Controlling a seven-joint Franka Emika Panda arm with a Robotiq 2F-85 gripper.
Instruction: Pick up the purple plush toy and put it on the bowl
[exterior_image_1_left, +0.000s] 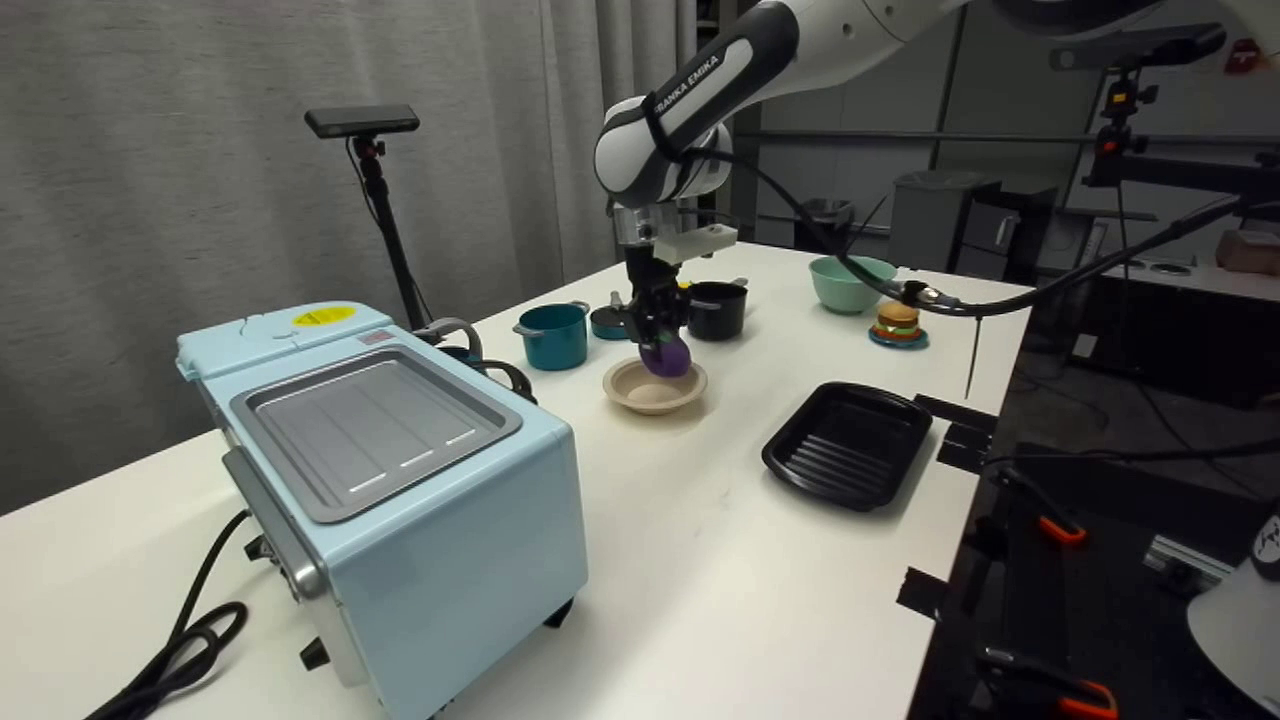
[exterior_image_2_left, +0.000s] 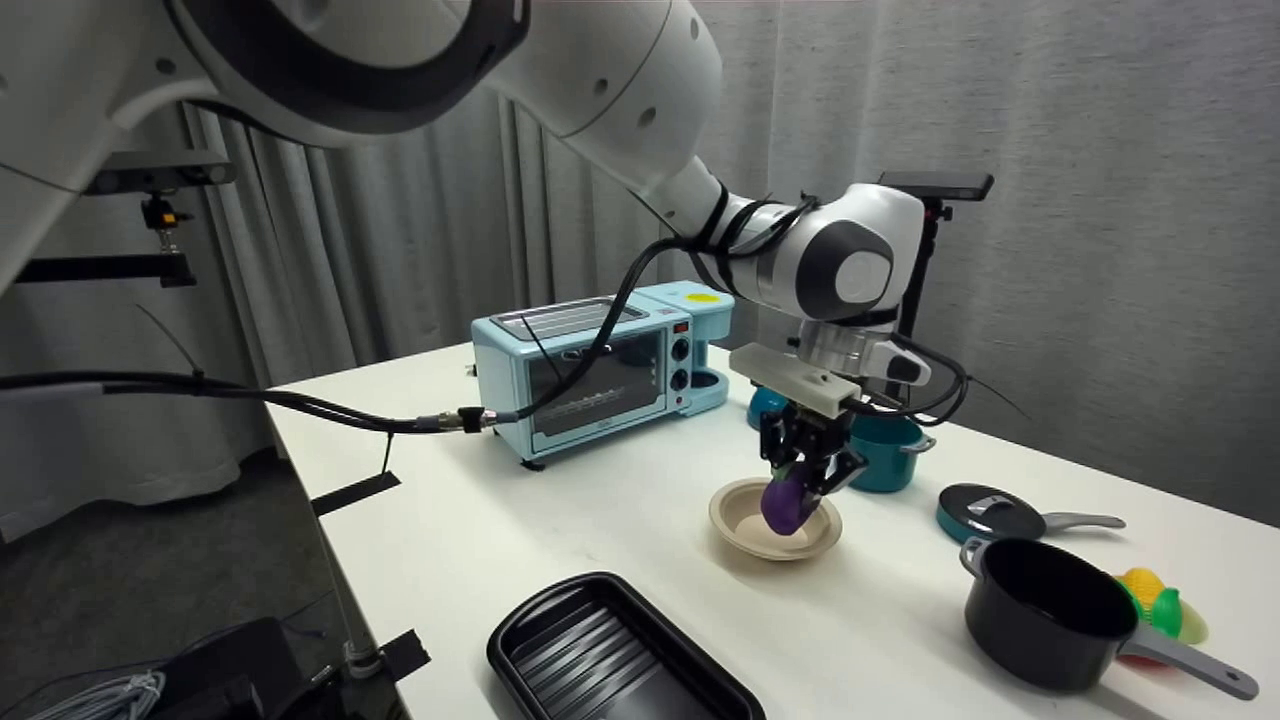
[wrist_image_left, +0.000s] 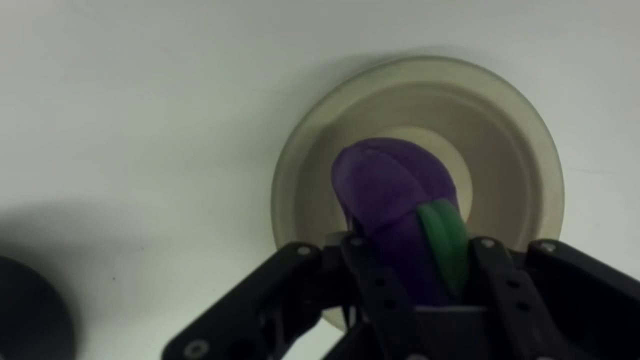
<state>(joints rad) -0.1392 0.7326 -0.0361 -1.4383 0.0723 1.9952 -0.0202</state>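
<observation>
A black, two-fingered gripper (wrist_image_left: 421, 243) — fingers (wrist_image_left: 505, 274) pinching a rounded, purple-and-green plush toy (wrist_image_left: 387, 187) — hangs over a shallow, round, beige bowl (wrist_image_left: 500, 160).

We note white arm (exterior_image_2_left: 610, 65), dark-grey panels (exterior_image_2_left: 822, 266), FRANKA EMIKA lettering (exterior_image_1_left: 688, 84); strapped black cable (exterior_image_2_left: 613, 325); off-white block (exterior_image_2_left: 795, 380), silvery collar (exterior_image_2_left: 833, 350); black gripper (wrist_image_left: 417, 245) studded with pale screws (wrist_image_left: 303, 250).

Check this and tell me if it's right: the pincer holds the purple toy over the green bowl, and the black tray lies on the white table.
Not quite: "green" is the mistake. The wrist view shows that the pincer holds the purple toy over the beige bowl. The rest stands: the black tray lies on the white table.
</observation>
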